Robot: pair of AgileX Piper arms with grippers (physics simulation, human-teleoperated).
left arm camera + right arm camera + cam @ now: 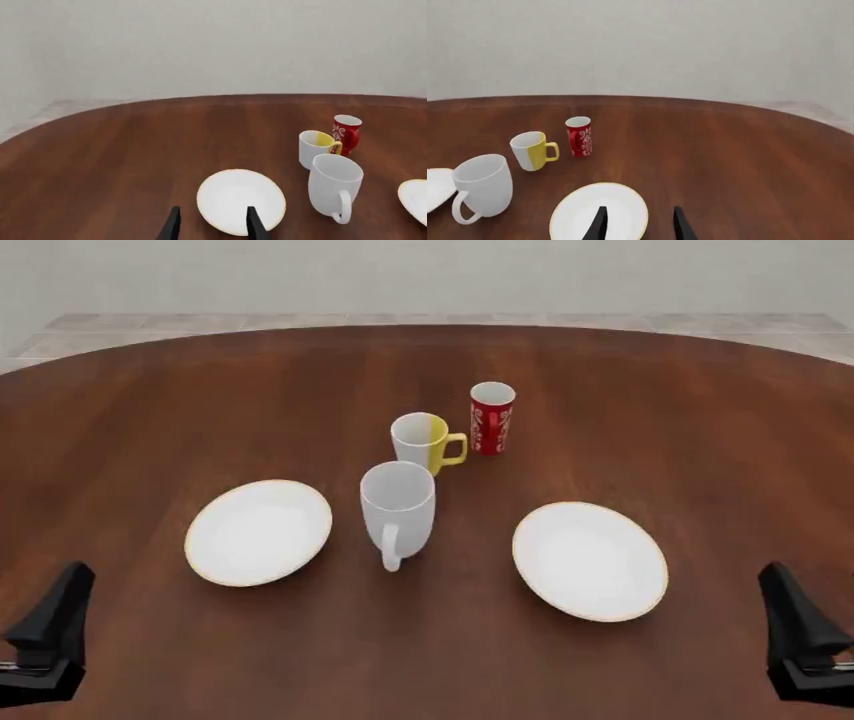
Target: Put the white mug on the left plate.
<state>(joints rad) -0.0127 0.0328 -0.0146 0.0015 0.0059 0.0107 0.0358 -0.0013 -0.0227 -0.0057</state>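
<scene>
The white mug [398,510] stands upright on the table [694,410], between the two plates, its handle turned toward the arms. The left plate [259,532] lies ahead of the left gripper [51,635], the other plate [590,560] ahead of the right gripper [805,640]. Both grippers sit low at the near corners, well apart from everything. Beyond the white mug stand a yellow mug [424,444] and a red cup [491,418]

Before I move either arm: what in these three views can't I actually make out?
- Left gripper: finger bases cut off by the left wrist view's edge; front view shows only a dark corner.
- Right gripper: likewise.
- Right plate: cut by the left wrist frame edge.
- Left plate: mostly cropped in the right wrist view, white mug overlapping.
- Red cup: pattern too small.
</scene>
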